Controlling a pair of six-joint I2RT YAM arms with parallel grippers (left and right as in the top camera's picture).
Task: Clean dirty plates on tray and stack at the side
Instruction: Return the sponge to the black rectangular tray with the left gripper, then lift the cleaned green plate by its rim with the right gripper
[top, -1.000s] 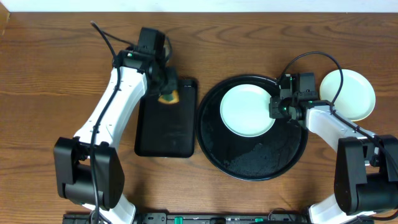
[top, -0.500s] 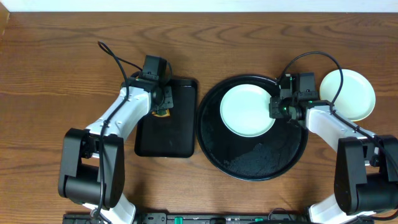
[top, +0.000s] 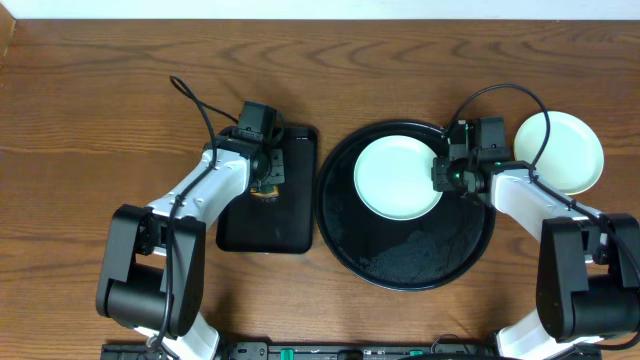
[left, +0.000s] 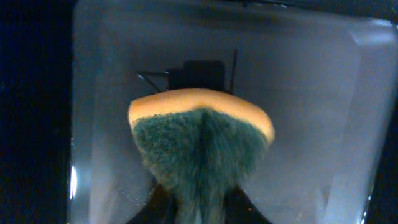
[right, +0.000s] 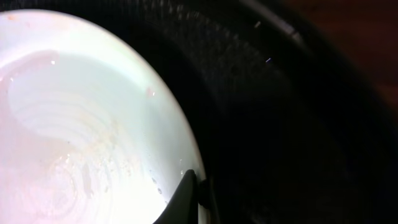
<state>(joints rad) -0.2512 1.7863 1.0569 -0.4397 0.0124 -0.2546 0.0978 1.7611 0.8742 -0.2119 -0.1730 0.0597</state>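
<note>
Centre-right, on round black tray (top: 420, 262): mint plate (top: 395, 178), right rim pinched in closed right jaws. Left, over rectangular tray (top: 262, 222): sponge (left: 199, 143), being let go by left jaws. Far right, on tabletop (top: 80, 150): pale plate (top: 572, 152).

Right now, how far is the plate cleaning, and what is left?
Looks done: one pale plate lies on the table beside the round tray. In hand: the right claw pinches the rim of the mint plate on that tray, which shows faint marks; the left claw is at the sponge over the small tray. Left: finish this plate and stack it at the side.
</note>
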